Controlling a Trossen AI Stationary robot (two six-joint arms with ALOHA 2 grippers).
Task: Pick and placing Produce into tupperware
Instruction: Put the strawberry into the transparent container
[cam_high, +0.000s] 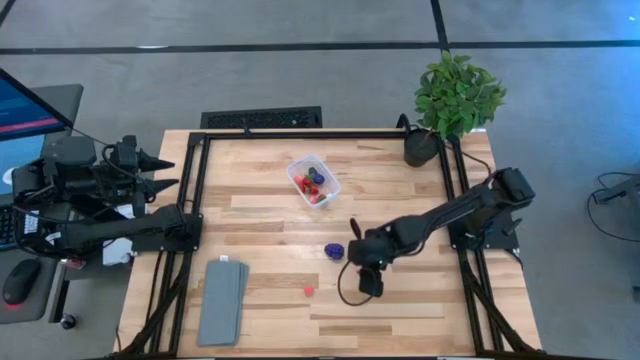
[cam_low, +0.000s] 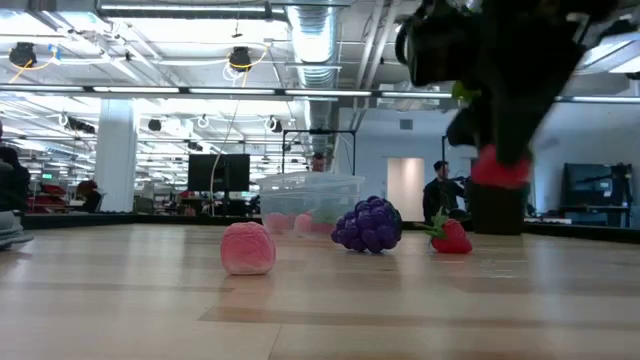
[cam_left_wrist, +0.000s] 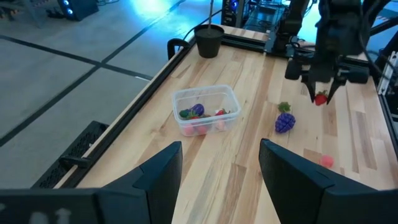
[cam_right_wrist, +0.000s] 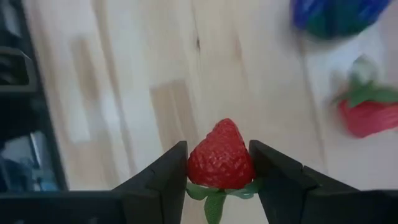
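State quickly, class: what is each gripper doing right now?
Left gripper: open, empty, parked off the table's left edge.
Right gripper: shut on a strawberry, above the table.

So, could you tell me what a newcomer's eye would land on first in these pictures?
Most striking is the right gripper raised above the table's middle, shut on a red strawberry. Below it on the wood lie a purple grape cluster, a second strawberry and a pink piece. Farther back sits the clear tupperware, already holding some produce, and the left gripper waits open at the table's left edge.
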